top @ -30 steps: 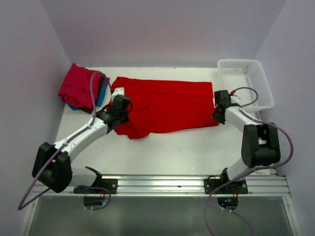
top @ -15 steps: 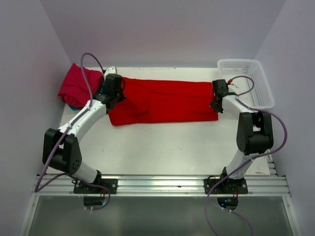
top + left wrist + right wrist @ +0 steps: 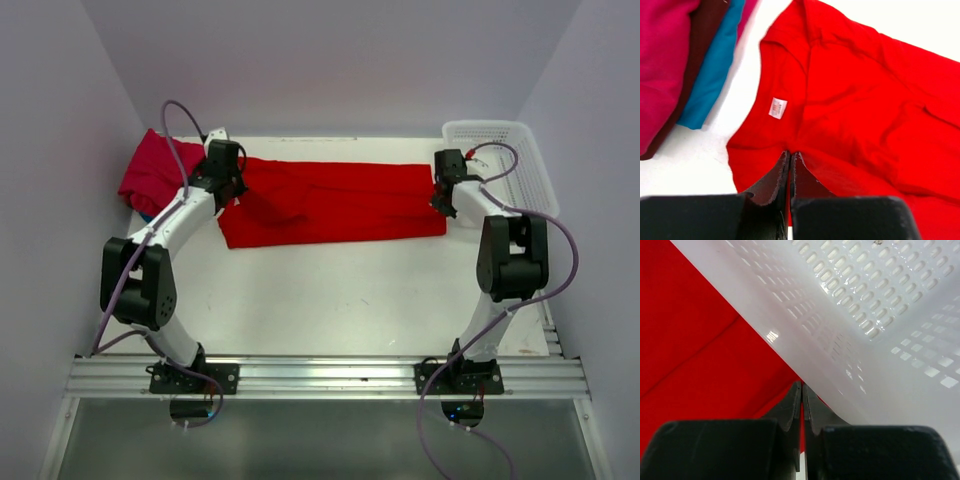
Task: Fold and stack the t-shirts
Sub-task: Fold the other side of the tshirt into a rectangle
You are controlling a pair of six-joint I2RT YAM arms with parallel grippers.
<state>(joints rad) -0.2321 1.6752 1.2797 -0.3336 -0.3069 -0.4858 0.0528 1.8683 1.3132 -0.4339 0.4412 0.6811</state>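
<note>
The large bright red t-shirt (image 3: 330,203) lies folded lengthwise across the back of the table, its collar end with a white label (image 3: 778,107) to the left. My left gripper (image 3: 224,186) is shut on the red cloth at that left end (image 3: 790,154). My right gripper (image 3: 441,198) is shut on the shirt's right edge (image 3: 801,386), right beside the basket wall. The crimson-pink t-shirt (image 3: 160,175) lies folded at the back left on top of the teal-blue t-shirt (image 3: 208,190); both show in the left wrist view, pink (image 3: 662,65) and teal (image 3: 715,70).
The white plastic mesh basket (image 3: 500,170) stands at the back right, its wall (image 3: 880,330) close against my right gripper. Grey walls close in the table on three sides. The arms' rail (image 3: 330,375) runs along the near edge.
Both grippers have carried the red shirt's near edge away toward the back, folding it over into a narrower strip. The left arm swung far back and left; the right moved slightly back.
</note>
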